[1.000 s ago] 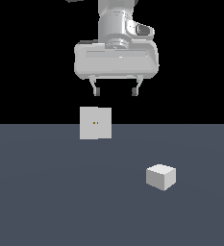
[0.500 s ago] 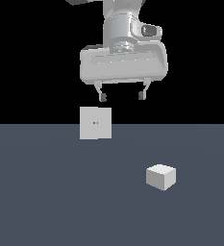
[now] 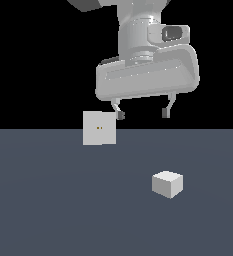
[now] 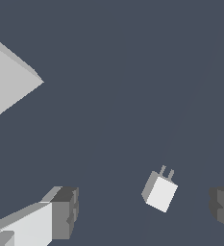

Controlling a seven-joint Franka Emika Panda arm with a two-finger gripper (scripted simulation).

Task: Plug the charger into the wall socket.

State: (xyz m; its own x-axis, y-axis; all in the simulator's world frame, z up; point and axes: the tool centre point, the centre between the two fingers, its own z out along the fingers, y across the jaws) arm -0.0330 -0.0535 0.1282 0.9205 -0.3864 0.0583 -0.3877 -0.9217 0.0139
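Note:
The charger (image 3: 167,183) is a small white cube lying on the grey floor toward the exterior view's right. In the wrist view the charger (image 4: 160,191) shows two short prongs on one side. The wall socket (image 3: 99,128) is a flat upright white plate with two tiny orange dots, standing to the exterior view's left; a corner of the wall socket (image 4: 10,84) also shows in the wrist view. My gripper (image 3: 142,114) hangs open well above the floor, higher than the charger and between it and the socket. Nothing is between its fingers (image 4: 65,212).
A flat dark grey floor (image 3: 48,210) runs under everything, with a black background behind it. Nothing else stands on it.
The gripper has moved toward the exterior view's right and looks larger in the view. Charger and socket have stayed where they were.

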